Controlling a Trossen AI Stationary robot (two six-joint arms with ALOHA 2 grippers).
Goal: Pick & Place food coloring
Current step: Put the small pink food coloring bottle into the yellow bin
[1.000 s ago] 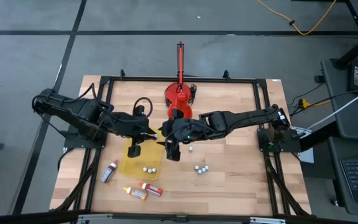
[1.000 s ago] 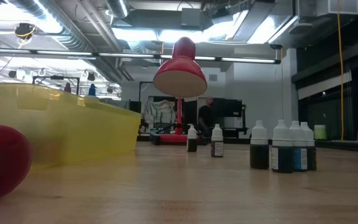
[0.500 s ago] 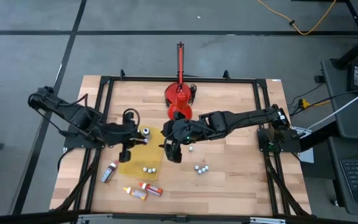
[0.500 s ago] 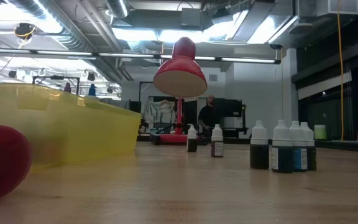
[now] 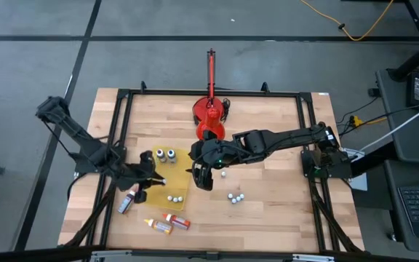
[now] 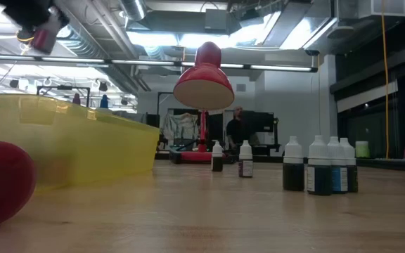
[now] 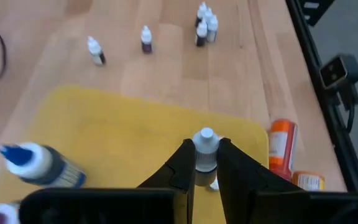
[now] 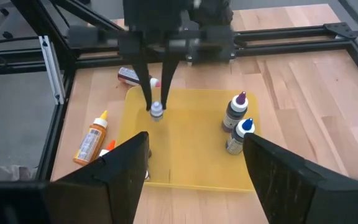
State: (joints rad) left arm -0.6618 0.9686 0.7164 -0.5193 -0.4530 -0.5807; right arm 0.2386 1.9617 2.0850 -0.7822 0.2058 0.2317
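1. Nearest in the low view, a blurred red rounded thing (image 6: 2,184) fills the lower left of the frame, with the yellow tray (image 6: 83,144) behind it.
2. In the high view, the left gripper (image 5: 153,182) sits at the tray's left edge, left of centre in the frame. In the left wrist view its fingers (image 7: 180,167) are closed on the pale cap of a small food coloring bottle (image 7: 205,149) over the tray.
3. Two more bottles (image 5: 166,154) stand upright on the tray's far end; in the right wrist view they show blue and purple tips.
4. The right gripper (image 5: 202,175) hovers at the tray's right edge, mid-frame, with its fingers (image 8: 126,168) spread wide and nothing between them.
5. A red bottle (image 5: 129,200), an orange one and a dark one lie on the table at lower left.
6. Farthest, at top centre, stands the red cone lamp (image 5: 209,116).
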